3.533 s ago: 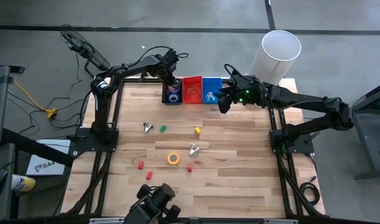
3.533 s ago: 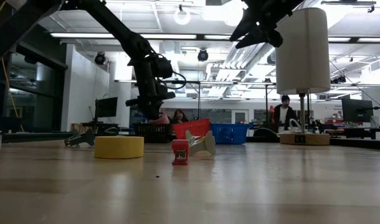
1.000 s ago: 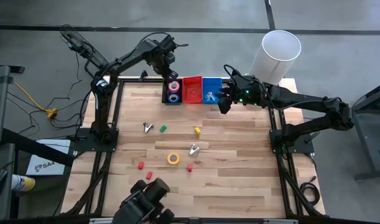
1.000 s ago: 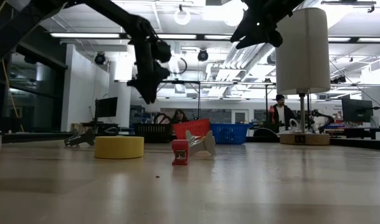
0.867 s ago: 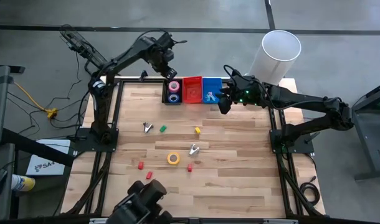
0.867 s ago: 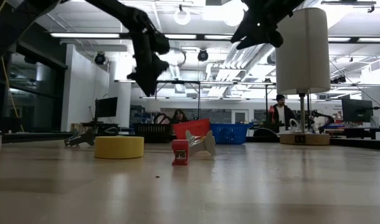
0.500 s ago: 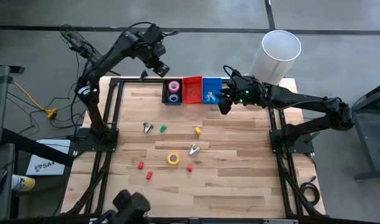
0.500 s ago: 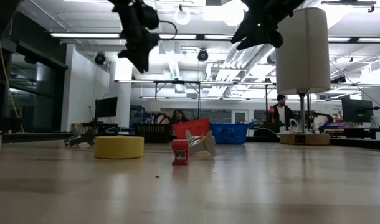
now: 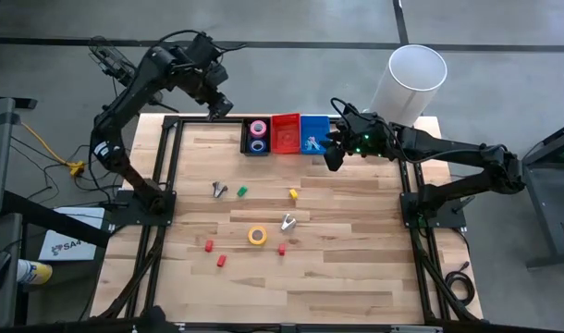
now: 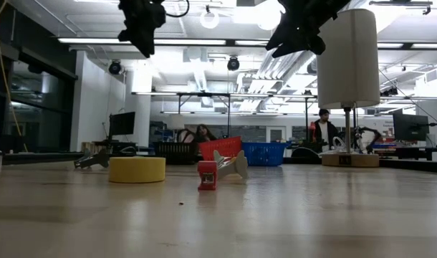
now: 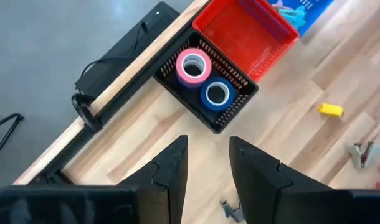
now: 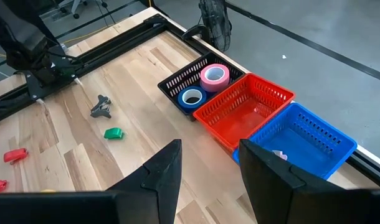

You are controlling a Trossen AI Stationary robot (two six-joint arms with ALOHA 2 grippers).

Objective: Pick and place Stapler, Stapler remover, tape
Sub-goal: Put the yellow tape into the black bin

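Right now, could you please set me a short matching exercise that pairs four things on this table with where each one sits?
Things:
1. pink ring-shaped tape roll
2. yellow ring-shaped tape roll
3. red plastic basket
4. left gripper

Places:
A. between the black and blue baskets
B. lying on the bare wooden tabletop
C. raised beyond the table's far left corner
D. inside the black basket

Pairs: 1-D, 2-B, 3-A, 4-C

- I see a smooth, pale wood plank table (image 9: 356,268).
- Three plastic mesh baskets (image 12: 249,112).
- I read the tape rolls (image 11: 194,65) as matte.
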